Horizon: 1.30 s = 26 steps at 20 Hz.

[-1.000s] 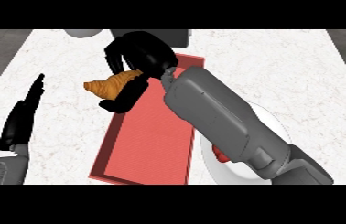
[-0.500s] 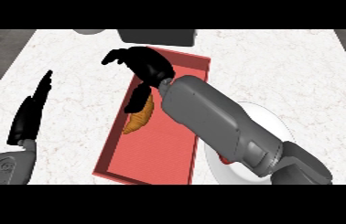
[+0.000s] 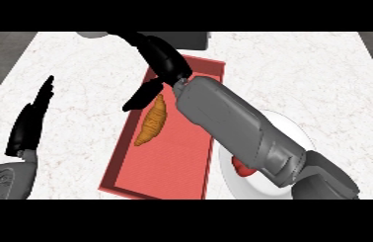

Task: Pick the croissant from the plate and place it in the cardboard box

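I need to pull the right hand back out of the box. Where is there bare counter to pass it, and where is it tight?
Bare counter lies between the left hand and the red box, and more at far right beyond the plate. It is tight inside the box around the croissant, where the right hand sits open, and over the plate, covered by the forearm.

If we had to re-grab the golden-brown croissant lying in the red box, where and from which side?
Likely pinch the golden-brown croissant across its thick middle, coming straight down from above. It lies flat and long on the shallow red box floor, tapered ends pointing up and down the view, near the box's left wall, so a sideways approach would probably hit that wall.
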{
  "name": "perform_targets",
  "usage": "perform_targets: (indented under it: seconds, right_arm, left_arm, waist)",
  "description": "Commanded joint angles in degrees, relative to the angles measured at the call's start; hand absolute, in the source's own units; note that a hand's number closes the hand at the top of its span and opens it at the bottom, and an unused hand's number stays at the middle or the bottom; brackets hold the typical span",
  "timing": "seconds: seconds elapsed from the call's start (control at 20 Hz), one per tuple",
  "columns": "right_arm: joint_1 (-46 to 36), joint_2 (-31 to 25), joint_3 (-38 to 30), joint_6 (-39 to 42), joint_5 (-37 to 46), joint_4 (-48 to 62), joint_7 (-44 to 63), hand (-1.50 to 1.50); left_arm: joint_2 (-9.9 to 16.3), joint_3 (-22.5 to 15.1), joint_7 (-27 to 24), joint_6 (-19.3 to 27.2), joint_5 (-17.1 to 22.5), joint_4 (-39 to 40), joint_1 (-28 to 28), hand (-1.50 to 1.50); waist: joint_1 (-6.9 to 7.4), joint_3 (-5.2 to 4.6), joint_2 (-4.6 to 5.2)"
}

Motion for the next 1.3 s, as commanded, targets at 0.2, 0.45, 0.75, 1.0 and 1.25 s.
perform_targets:
  seconds: [0.2, 0.45, 0.75, 1.0, 1.25]
  right_arm:
    - [-0.9, -2.49, -12.15, 7.04, -7.66, 6.14, -10.12, -1.5]
    - [-2.1, -9.49, -17.71, 14.3, -9.65, 10.5, -11.65, -1.5]
    - [0.25, -17.4, -19.73, 22.38, -7.72, 18.52, -17.84, -1.5]
    - [0.12, -24.15, -21.29, 30.02, -6.16, 24.54, -24.56, -1.5]
    - [-2.4, -29.14, -19.51, 36.21, -2.19, 27.92, -26.24, -1.5]
  left_arm:
    - [-0.57, 0.67, 1.96, 1.76, -0.84, -1.91, 1.47, 0.0]
    - [1.61, 2.41, 0.31, -1.6, 1.38, -2.67, 3.94, 0.0]
    - [0.46, 1.35, 1.64, -0.41, -0.05, -4.74, 3.53, 0.0]
    - [-0.14, 1.46, 0.22, -0.36, -0.15, -2.11, 2.69, 0.0]
    - [-1.19, -0.09, 2.58, 0.15, -1.46, -3.35, 1.1, 0.0]
  waist:
    - [-2.5, 0.08, -0.44]
    - [-2.79, 0.07, -0.56]
    - [-2.61, 0.09, -0.33]
    - [-1.82, 0.1, 0.24]
    - [-1.35, 0.12, 0.33]
